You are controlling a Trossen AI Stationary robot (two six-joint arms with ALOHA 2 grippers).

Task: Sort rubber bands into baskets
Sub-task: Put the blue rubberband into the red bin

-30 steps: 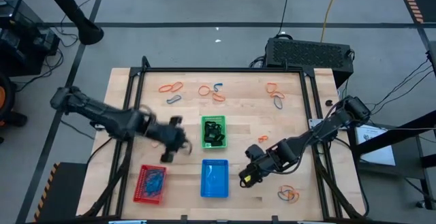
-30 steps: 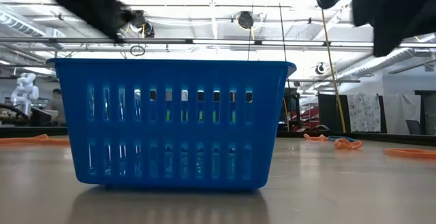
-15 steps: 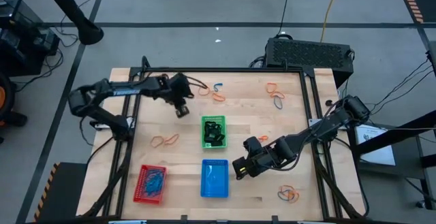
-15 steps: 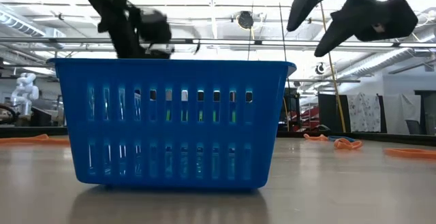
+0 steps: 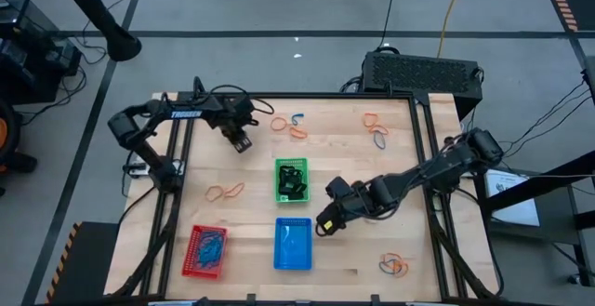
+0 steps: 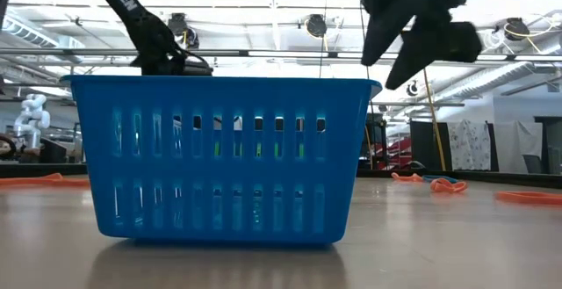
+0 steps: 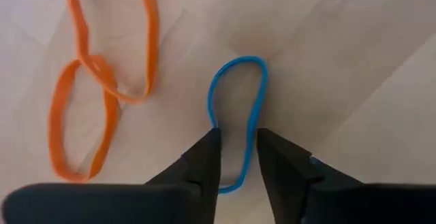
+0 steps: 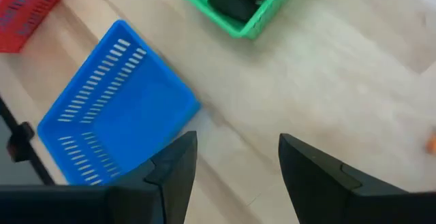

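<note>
My left gripper (image 5: 242, 141) is at the table's far left, pointing down and open by a narrow gap. It stands over a blue rubber band (image 7: 238, 108) that lies flat on the table beside two orange bands (image 7: 102, 94). My right gripper (image 5: 323, 227) is open and empty above the table, just right of the blue basket (image 5: 293, 244). The green basket (image 5: 291, 179) holds black bands. The red basket (image 5: 206, 250) holds blue bands. My left gripper comes from above, its fingers (image 7: 208, 157) standing astride the near end of the blue band (image 7: 251, 137), one long side of the loop in the gap. The band lies flat on the table. I cannot tell whether the fingers touch it.
More bands lie loose: an orange pair (image 5: 224, 192) at mid left, orange and blue ones (image 5: 290, 126) at the far middle, some at the far right (image 5: 376, 127) and the near right (image 5: 393, 266). A black frame (image 5: 307, 96) edges the table.
My left gripper has swung from the table's middle left, near the red basket, toward the far edge and come down over the blue band. My right gripper has moved a little toward the table's left and far edges, closer to the blue basket, staying open.
</note>
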